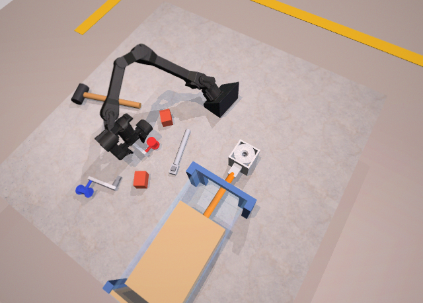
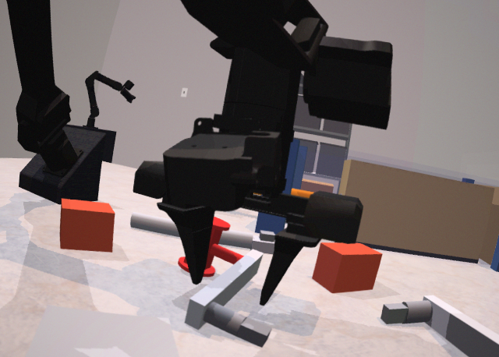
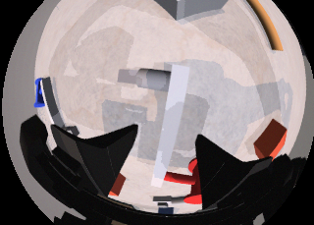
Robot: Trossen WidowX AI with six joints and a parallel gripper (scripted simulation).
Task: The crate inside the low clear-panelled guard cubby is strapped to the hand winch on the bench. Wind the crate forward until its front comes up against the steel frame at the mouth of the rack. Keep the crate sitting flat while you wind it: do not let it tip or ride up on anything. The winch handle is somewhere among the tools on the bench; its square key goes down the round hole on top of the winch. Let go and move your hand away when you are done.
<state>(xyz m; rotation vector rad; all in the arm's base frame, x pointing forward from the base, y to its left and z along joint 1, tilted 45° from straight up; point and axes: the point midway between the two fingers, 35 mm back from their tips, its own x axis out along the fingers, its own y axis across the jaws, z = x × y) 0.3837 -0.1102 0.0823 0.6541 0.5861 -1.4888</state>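
Observation:
The red-gripped crank handle [image 1: 153,143] [image 2: 225,282] [image 3: 172,112] lies on the bench, its grey square key pointing sideways. My gripper [image 1: 136,146] [image 2: 229,292] [image 3: 168,134] is open, pointing down, with its fingers on either side of the handle's bar and nothing clamped. A blue-gripped crank handle [image 1: 102,182] [image 2: 459,325] lies nearby. The winch [image 1: 244,153] has its round hole facing up and nothing in it. An orange strap [image 1: 218,197] runs from it under the blue frame [image 1: 211,176] to the tan crate [image 1: 177,248] [image 2: 419,208]. The crate looks flat, with a gap before the frame.
Red blocks [image 1: 166,118] [image 1: 140,179] [image 2: 86,228] [image 2: 346,268] stand on either side of the gripper. A silver bar tool [image 1: 182,149] lies between the handles and the winch. A mallet [image 1: 129,103] and a grey block [image 3: 179,4] lie on the gripper's other side.

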